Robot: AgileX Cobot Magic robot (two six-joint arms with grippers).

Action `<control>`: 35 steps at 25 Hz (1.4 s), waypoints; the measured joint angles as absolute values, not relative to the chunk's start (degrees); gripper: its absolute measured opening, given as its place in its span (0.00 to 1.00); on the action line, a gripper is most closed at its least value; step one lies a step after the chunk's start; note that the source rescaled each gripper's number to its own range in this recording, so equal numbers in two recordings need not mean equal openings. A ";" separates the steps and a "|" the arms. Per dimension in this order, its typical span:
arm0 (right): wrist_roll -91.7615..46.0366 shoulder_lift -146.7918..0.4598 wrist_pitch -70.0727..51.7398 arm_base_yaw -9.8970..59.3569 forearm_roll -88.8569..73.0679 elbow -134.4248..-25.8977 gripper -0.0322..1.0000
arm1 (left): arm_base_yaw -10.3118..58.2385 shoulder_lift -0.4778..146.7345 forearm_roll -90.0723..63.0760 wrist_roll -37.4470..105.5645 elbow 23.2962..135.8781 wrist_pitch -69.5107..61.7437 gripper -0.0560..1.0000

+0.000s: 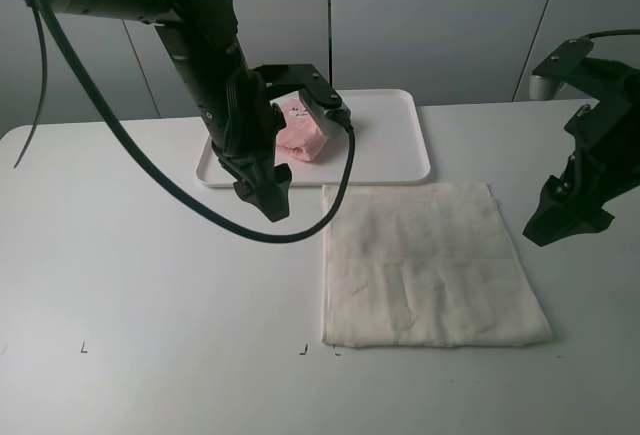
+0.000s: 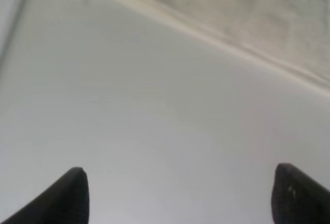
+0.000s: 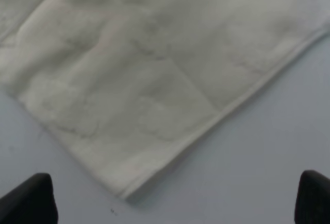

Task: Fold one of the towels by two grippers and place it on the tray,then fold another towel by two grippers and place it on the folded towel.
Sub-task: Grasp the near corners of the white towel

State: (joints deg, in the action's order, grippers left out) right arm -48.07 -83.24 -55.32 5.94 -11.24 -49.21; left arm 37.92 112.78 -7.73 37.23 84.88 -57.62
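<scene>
Skew is your risk: with the pink towel (image 1: 303, 138) on the tray (image 1: 400, 160) and the cream towel (image 1: 425, 265) flat on the counter (image 1: 150, 285) just before it, your left fingers (image 2: 72, 201) and right fingers (image 3: 31, 201), both spread and empty, could pinch mismatched corners.

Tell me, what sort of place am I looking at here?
Most likely a robotics lab test bench, not a home: a black left pincer and right pincer hang over a plain white table bearing small corner marks, with a cream towel laid out flat.
</scene>
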 joint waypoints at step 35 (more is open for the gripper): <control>-80.00 -83.11 -52.61 11.27 -4.12 -39.61 1.00 | 59.72 120.76 -2.90 30.26 72.58 -43.38 0.92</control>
